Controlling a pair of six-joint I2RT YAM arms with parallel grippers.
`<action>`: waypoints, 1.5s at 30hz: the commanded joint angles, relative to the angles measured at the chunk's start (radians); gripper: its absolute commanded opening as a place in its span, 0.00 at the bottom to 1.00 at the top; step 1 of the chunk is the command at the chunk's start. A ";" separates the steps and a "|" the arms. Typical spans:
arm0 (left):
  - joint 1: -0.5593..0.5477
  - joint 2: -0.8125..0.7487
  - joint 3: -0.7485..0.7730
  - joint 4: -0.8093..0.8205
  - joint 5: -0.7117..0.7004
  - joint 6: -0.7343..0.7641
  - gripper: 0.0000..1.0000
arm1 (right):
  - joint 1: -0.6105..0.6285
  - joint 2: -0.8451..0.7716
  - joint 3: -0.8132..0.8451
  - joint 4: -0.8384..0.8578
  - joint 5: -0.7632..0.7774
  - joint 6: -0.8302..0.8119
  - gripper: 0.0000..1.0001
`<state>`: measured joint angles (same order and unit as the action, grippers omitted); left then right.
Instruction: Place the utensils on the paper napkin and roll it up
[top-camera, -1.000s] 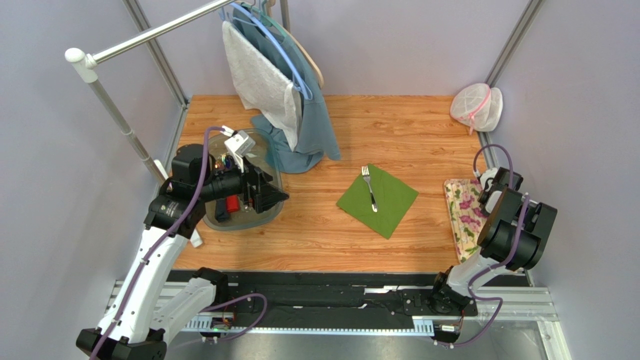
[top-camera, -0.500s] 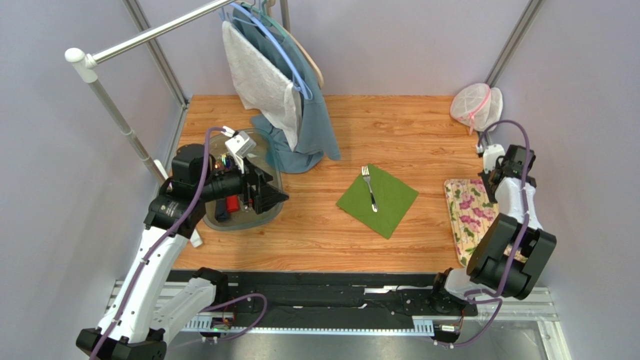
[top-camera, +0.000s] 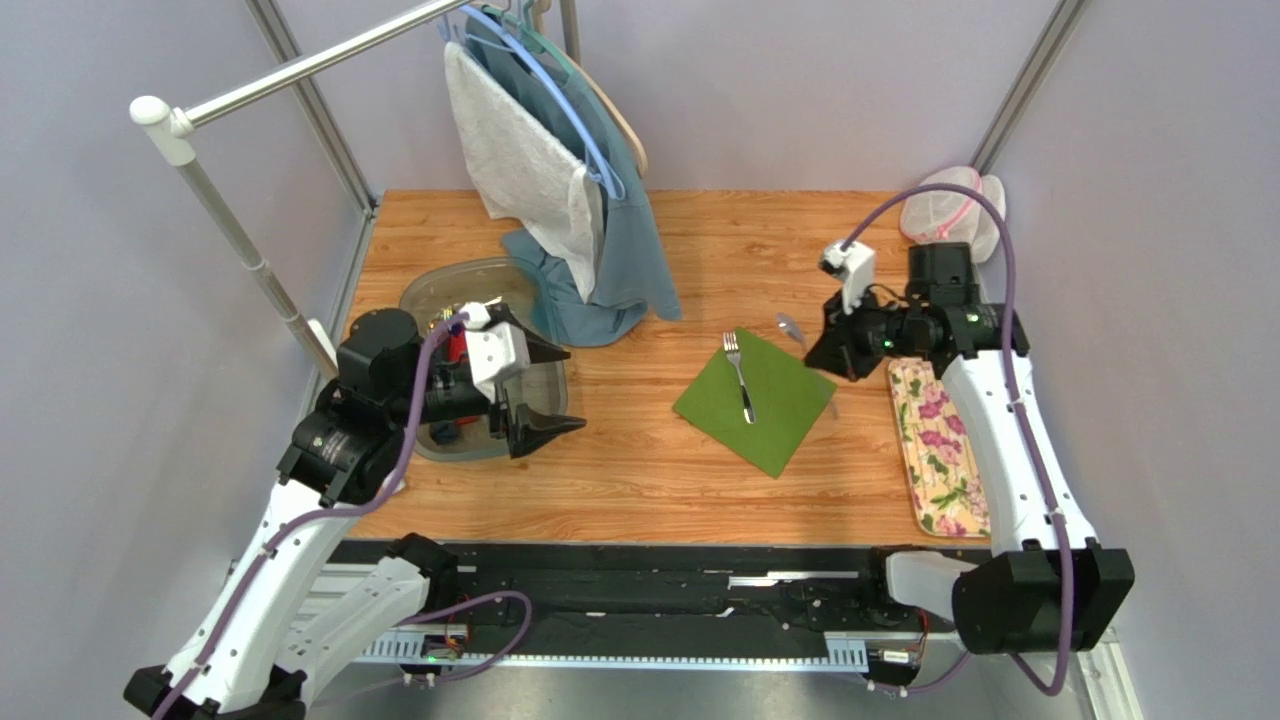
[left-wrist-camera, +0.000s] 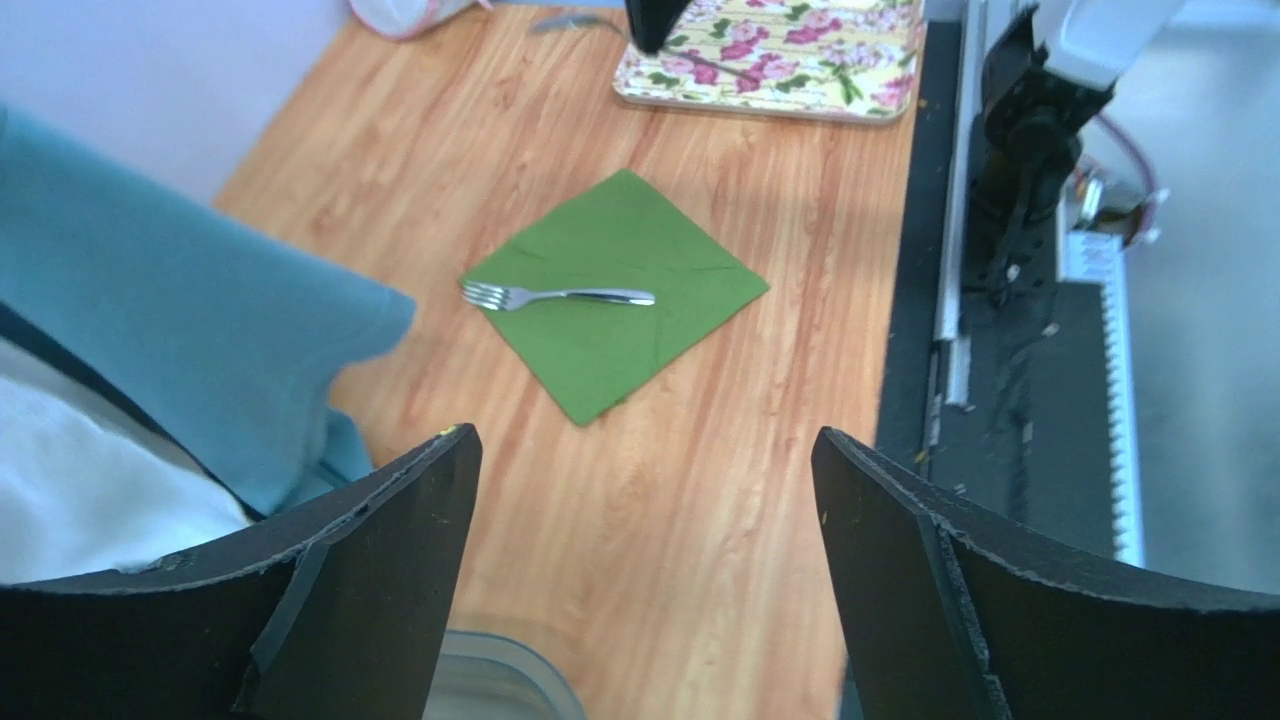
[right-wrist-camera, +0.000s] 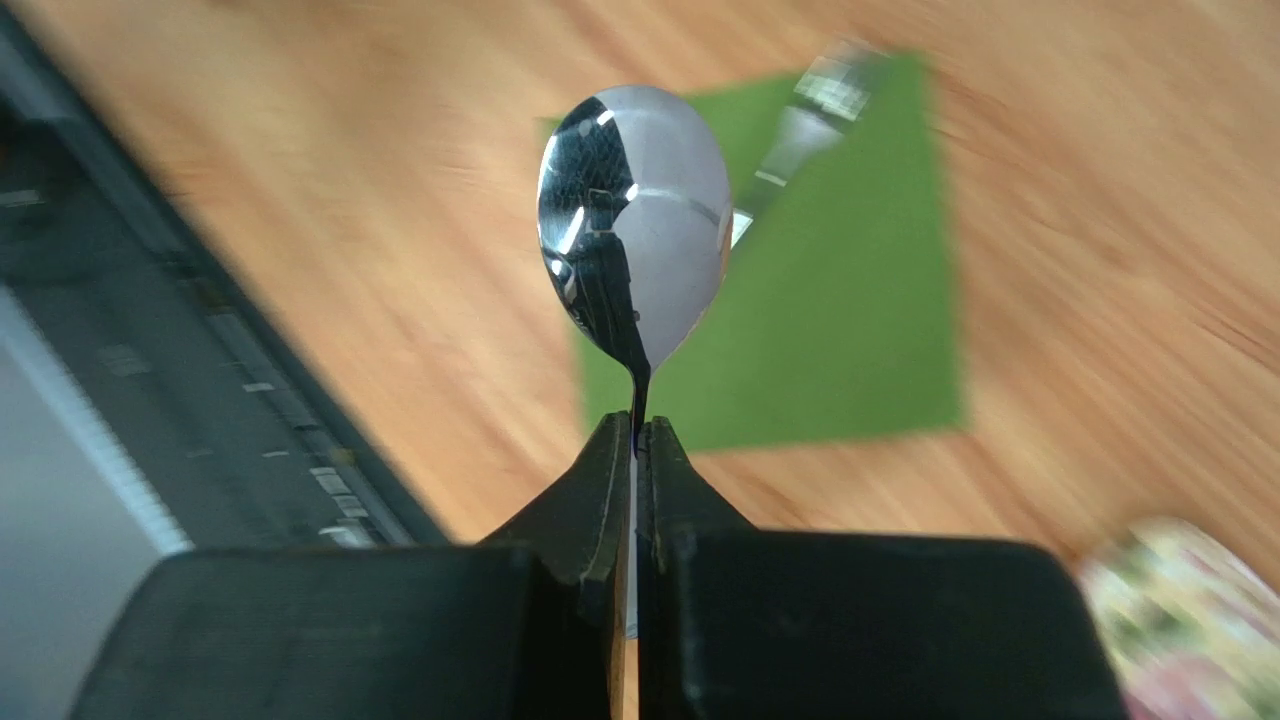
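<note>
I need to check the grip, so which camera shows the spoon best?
Right wrist: the spoon is large and sharp, its handle pinched in the right gripper. The top view shows only its small bowl; the left wrist, a blurred sliver.

Take the paper napkin (top-camera: 754, 401) as the dial's centre, with twelve pointing away from the arms' bases. It lies on the table (top-camera: 676, 480), right of the middle. The fork (top-camera: 738, 375) lies on it, tines toward twelve and handle toward six. At one o'clock, just off the napkin's far corner, the spoon (top-camera: 792, 326) sticks out of the right pincer (top-camera: 824, 350), which sits at two, between napkin and mat (top-camera: 939, 450). The mat lies at four, along the table's right edge. The tub (top-camera: 436, 285) stands at nine, with the left pincer (top-camera: 556, 393) over its right rim. The garment (top-camera: 609, 285) hangs at ten, behind the tub's right side. A bag (top-camera: 939, 203) sits between one and two, in the far right corner.
</note>
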<state>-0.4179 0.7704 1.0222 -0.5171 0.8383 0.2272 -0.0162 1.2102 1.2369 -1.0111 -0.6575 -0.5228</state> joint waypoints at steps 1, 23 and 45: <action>-0.106 -0.011 -0.022 0.049 -0.117 0.300 0.86 | 0.200 -0.031 0.016 -0.063 -0.278 0.159 0.00; -0.573 0.070 -0.174 0.292 -0.380 0.416 0.76 | 0.642 0.051 -0.028 -0.012 -0.470 0.291 0.00; -0.573 0.099 -0.157 0.220 -0.452 0.250 0.00 | 0.616 0.078 0.062 0.011 -0.315 0.371 0.58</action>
<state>-1.0061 0.8902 0.8494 -0.2733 0.4206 0.5228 0.6552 1.2968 1.2289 -1.0401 -1.0653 -0.1955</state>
